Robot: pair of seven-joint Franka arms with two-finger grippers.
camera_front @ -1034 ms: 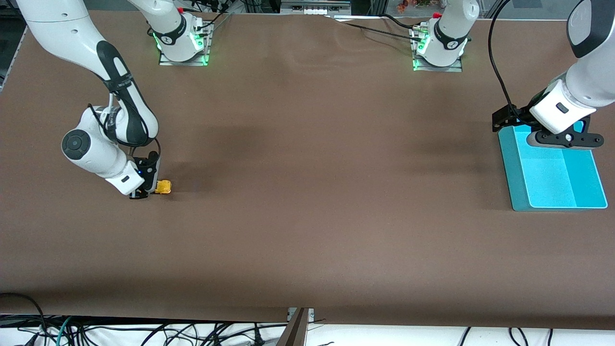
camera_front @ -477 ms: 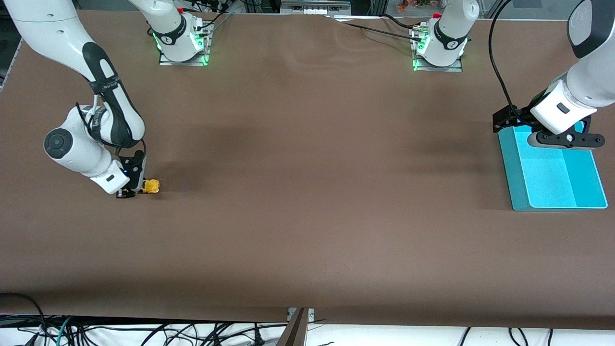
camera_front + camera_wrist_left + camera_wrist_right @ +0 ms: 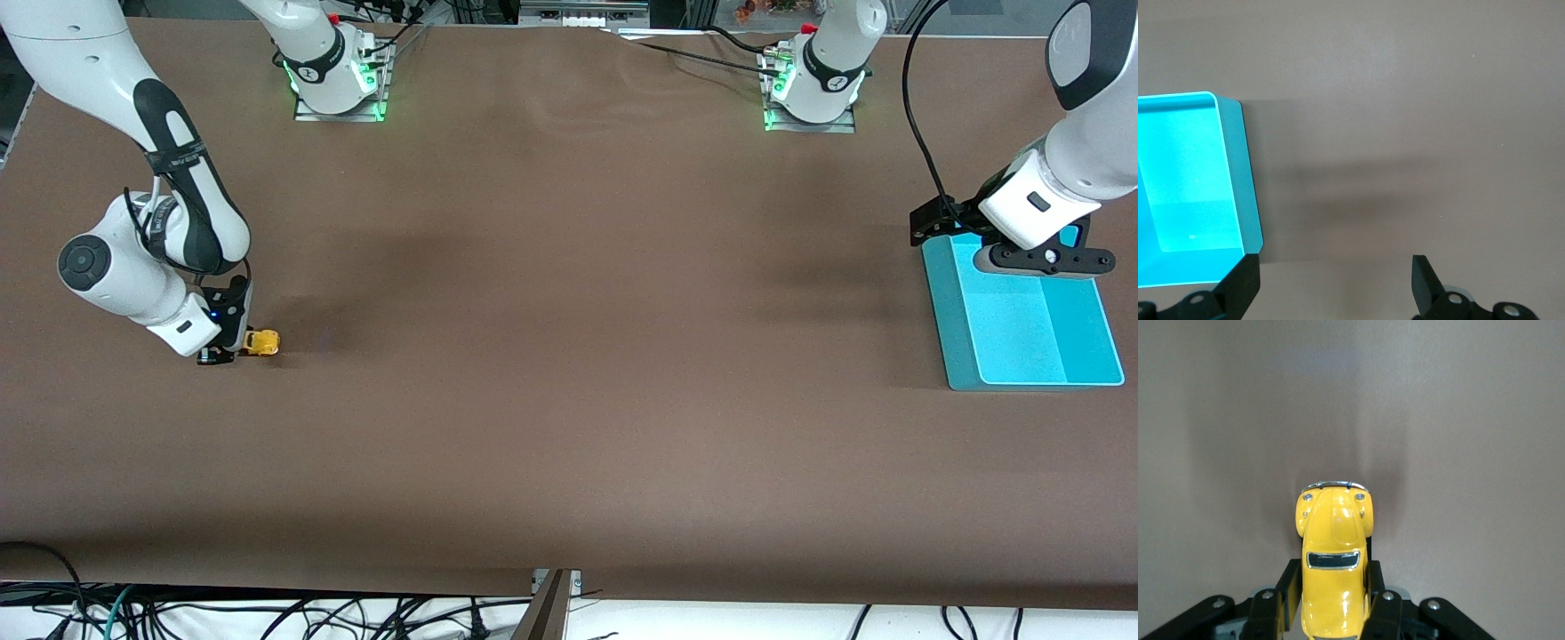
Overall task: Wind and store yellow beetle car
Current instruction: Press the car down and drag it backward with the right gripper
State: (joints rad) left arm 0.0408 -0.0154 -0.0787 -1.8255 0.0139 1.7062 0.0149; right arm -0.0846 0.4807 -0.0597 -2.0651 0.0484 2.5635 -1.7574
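Observation:
The yellow beetle car [image 3: 261, 341] sits low at the brown table near the right arm's end. My right gripper [image 3: 233, 347] is shut on its sides. In the right wrist view the car [image 3: 1333, 560] points away between the black fingers [image 3: 1277, 603], its hood and windscreen showing. My left gripper [image 3: 1042, 259] is open and empty, hovering over the edge of the cyan tray [image 3: 1022, 329] at the left arm's end. In the left wrist view the tray [image 3: 1185, 180] is empty, and the two fingertips [image 3: 1238, 283] stand wide apart.
The two arm bases [image 3: 333, 76] stand with green lights along the table's edge farthest from the front camera. Cables [image 3: 916, 116] hang by the left arm. Loose cables lie below the table's front edge [image 3: 267, 613].
My right gripper has dragged the yellow car along the table toward the right arm's end, away from the tray. The left arm has barely moved.

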